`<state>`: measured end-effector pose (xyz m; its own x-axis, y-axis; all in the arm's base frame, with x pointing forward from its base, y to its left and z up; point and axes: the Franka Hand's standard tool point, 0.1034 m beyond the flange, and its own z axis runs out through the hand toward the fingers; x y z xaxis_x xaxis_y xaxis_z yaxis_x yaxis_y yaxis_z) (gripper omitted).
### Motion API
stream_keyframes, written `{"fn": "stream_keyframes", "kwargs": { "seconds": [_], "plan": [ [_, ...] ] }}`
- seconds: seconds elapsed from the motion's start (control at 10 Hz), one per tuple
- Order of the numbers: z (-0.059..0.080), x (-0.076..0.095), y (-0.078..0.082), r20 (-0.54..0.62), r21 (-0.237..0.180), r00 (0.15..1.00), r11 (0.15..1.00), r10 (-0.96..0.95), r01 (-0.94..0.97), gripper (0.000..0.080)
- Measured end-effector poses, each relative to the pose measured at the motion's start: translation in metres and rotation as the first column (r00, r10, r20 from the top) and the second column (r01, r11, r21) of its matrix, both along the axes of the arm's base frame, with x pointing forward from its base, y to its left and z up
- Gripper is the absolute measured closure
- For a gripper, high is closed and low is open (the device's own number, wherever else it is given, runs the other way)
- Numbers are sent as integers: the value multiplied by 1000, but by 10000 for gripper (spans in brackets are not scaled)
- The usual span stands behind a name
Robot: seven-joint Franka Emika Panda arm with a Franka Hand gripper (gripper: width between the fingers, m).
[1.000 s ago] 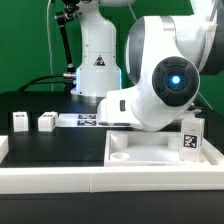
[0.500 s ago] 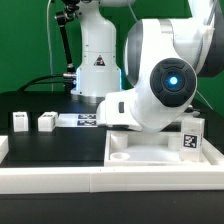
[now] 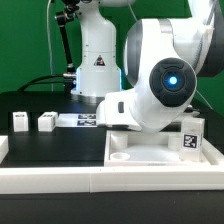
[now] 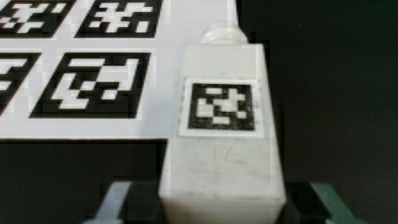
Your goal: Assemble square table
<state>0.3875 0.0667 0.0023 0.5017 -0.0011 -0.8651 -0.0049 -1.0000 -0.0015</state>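
Observation:
In the wrist view a white block leg (image 4: 222, 110) with a black-and-white tag lies on the black table, beside the marker board (image 4: 89, 60). My gripper (image 4: 226, 206) is closed on the leg's near end. In the exterior view the arm's body hides the gripper and this leg. The white square tabletop (image 3: 150, 152) lies at the front right, with a tagged leg (image 3: 190, 135) standing at its right end. Two more legs (image 3: 20, 121) (image 3: 46, 121) lie on the table at the exterior view's left.
A long low white border wall (image 3: 90, 182) runs along the front. The marker board (image 3: 78, 121) lies flat behind the tabletop. The robot's white base (image 3: 97, 60) stands at the back, with a green backdrop behind it.

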Motion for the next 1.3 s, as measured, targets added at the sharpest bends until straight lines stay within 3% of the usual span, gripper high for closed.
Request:
{"fn": "stream_keyframes", "kwargs": {
  "seconds": [0.3, 0.7, 1.0, 1.2, 1.3],
  "plan": [
    [9, 5, -5, -1, 7, 1000, 1000, -7, 7, 510],
    [58, 36, -26, 39, 21, 998, 998, -56, 56, 509],
    [53, 39, -26, 80, 20, 995, 998, -57, 56, 509],
    [48, 50, -32, 259, 44, 965, 998, -50, 40, 509],
    [56, 49, -34, 307, 53, 950, 998, -49, 35, 509]
  ]
}}
